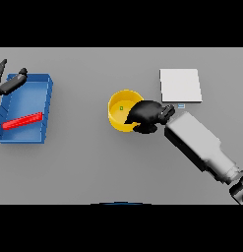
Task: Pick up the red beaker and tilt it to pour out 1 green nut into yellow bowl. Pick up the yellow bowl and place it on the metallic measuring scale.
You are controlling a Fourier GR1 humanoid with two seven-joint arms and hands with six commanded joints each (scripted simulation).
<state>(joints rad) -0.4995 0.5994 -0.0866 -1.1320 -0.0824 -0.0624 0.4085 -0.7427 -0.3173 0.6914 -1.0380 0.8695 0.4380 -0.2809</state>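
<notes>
The right hand (pixel 148 115) is seen on the grey bench (pixel 93 162), with its fingers curled round the near-right rim of the yellow bowl (pixel 121 109). The bowl is gripped but seems to be resting on the bench, not yet lifted. Just left of the hand, inside the bowl, one small green nut (pixel 121 108) can be seen, so the pouring part looks finished. Behind the hand and a little to its right, close by, the metallic measuring scale (pixel 180 85) is found with nothing on it. The bowl has yet to be carried there. Far off to the hand's left, the red beaker (pixel 22 121) is lying in a blue tray (pixel 44 103). The left hand (pixel 9 82) is held over the tray's far corner, fingers loosely spread and holding nothing.
</notes>
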